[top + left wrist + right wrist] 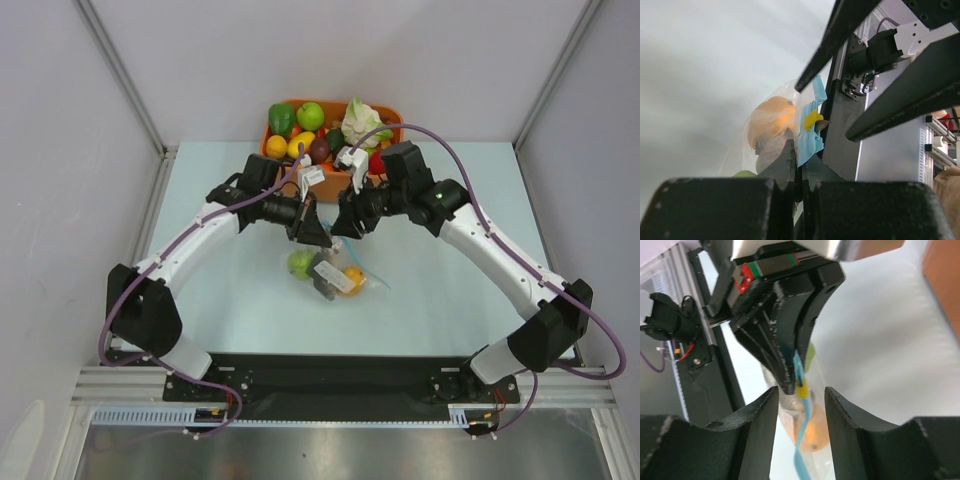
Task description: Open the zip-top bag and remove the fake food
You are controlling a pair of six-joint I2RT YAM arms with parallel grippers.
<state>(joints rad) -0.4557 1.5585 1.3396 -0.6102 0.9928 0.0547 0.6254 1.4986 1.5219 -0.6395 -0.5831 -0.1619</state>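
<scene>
Top cam: found zip-top bag [328, 270] near ctr of table [220, 290], just on the base side of both claws, well apart from orange tub [392, 113] at far edge

Counted 3 pcs inside the clear plastic, none out yet: lime-green fruit [300, 263] on left, orange-yellow fruit [353, 277] on right, grey fish [325, 283] btwn them

Found left gripper [312, 232] pinched together on the bag's light-blue zip strip [809, 137]. On left wrist cam, saw fingertips meeting w/ strip edge caught btwn them and yellow slider [812, 119] just past the tips. Saw orange-yellow fruit through the plastic beyond the strip, sliver of green at lower left

Found right gripper [349, 222] facing the left one, tips near each other over the bag's far end. Noted its fingers standing apart. On right wrist cam, saw them straddling strip + slider w/ a gap on each side, so no contact w/ plastic there

Can't tell whether the zip is parted or sealed: strip seen edge-on only. Can't tell either whether bag bottom rests on table or hangs clear

Noted tub packed w/ toy produce, incl. white-and-green cauliflower [358, 122] plus green, yellow, red and purple pcs
</scene>
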